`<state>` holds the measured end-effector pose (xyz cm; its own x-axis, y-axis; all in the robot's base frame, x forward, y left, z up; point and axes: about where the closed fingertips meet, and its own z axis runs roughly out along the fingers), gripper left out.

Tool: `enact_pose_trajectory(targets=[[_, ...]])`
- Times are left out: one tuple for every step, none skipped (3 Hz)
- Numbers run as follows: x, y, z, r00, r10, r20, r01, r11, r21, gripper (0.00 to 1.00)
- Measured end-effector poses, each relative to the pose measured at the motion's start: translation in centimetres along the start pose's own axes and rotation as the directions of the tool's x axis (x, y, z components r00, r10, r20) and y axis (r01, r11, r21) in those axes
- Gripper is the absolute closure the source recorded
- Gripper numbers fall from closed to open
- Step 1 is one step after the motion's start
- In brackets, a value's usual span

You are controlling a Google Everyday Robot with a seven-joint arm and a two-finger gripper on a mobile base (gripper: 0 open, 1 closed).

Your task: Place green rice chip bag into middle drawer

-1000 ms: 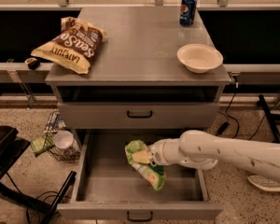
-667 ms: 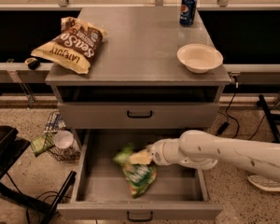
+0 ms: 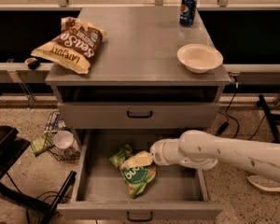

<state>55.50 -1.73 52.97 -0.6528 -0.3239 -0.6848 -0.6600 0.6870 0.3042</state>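
Gripper [image 3: 139,160] inside middle drawer [image 3: 97,190], above green rice chip bag [image 3: 136,175] lying mid-tray toward front edge. Overlaps bag's top; fully open.

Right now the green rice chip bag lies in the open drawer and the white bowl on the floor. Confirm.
Not the floor: camera view shows the white bowl on the cabinet top. The green rice chip bag lies in the open drawer, gripper by it.

glossy plastic gripper [image 3: 139,160] inside matt grey metal middle drawer [image 3: 177,186]; crinkly bag [image 3: 138,177]
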Motion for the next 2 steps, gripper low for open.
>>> enact_pose_trajectory(targets=[[-0.3,0.0,-0.8,1.000,-0.004,0.017,0.003,0.9999,0.014,0.00],[-0.7,1.2,-5.3,0.998,-0.062,0.026,0.060,0.9968,0.052,0.00]])
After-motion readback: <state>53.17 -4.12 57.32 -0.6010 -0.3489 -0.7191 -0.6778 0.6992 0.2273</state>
